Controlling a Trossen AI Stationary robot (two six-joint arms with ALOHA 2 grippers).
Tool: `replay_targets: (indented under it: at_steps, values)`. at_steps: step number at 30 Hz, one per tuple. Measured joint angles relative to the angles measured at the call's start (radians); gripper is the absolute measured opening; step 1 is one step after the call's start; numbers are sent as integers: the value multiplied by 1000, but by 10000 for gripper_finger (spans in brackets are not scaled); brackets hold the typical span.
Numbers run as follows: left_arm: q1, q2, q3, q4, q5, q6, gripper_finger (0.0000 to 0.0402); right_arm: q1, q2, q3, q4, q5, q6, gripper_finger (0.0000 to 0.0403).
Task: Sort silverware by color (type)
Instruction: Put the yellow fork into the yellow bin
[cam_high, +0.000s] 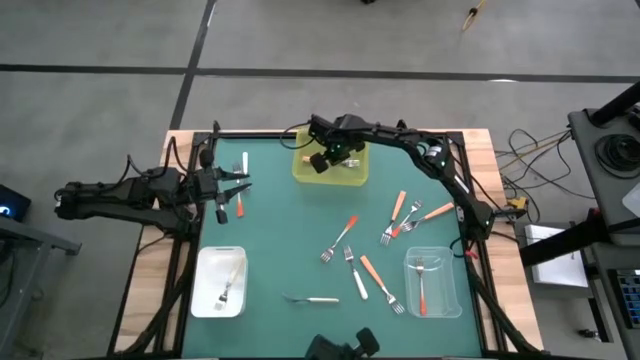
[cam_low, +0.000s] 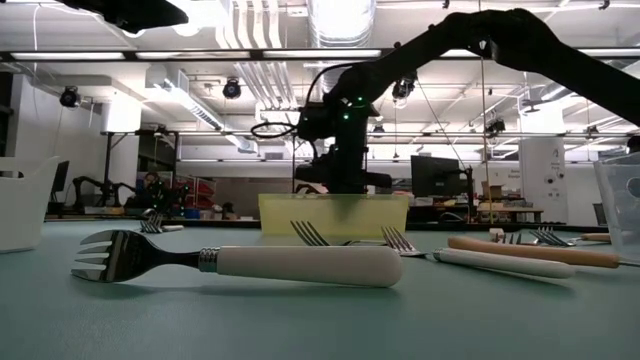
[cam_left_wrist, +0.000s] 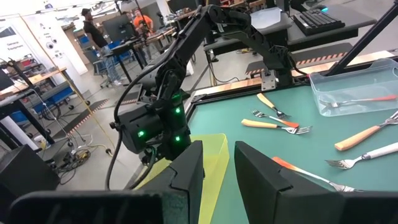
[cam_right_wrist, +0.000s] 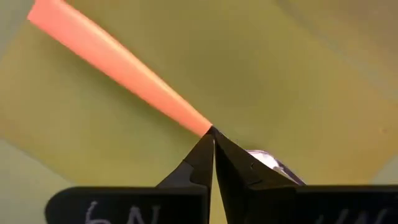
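My right gripper (cam_right_wrist: 212, 130) is over the yellow tray (cam_high: 352, 178) at the table's far side, shut on an orange-handled fork (cam_right_wrist: 124, 68). In the low view it (cam_low: 345, 185) hangs just above the tray's wall (cam_low: 335, 215). My left gripper (cam_high: 243, 190) waits open at the left, between a white-handled fork (cam_high: 245, 163) and a red-orange one (cam_high: 240, 206), both flat on the mat. Its fingers (cam_left_wrist: 217, 168) have nothing between them. Several more forks (cam_high: 345, 240) lie mid-table. My right gripper pinches the fork between its two fingertips at the handle's end next to the metal neck (cam_right_wrist: 194, 122). The fingers lie across the fork and point down at the tray floor. The handle sticks out past the tips and metal shows behind one finger (cam_right_wrist: 267, 162). Whether the fork touches the tray, I cannot tell.
A white tray (cam_high: 203, 262) near the left front holds one fork. A clear tray (cam_high: 448, 256) at the right front holds a red-orange fork (cam_high: 423, 290). A white-handled fork (cam_low: 250, 262) lies close to the near edge. People stand in the room beyond the table (cam_left_wrist: 93, 28).
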Motion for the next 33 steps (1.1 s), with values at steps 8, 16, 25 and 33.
replay_targets:
  at_steps: [8,16,25,33]
  values:
    - [0,0,0,0,0,20,75,-6,-4,2,-106,-94,-30,9]
    - [0,0,0,6,0,21,75,-12,29,-3,-28,-73,-46,9]
    - [0,1,0,8,0,21,75,-30,31,-3,25,3,-50,9]
    - [0,1,0,7,0,21,75,-37,31,-3,142,31,-50,9]
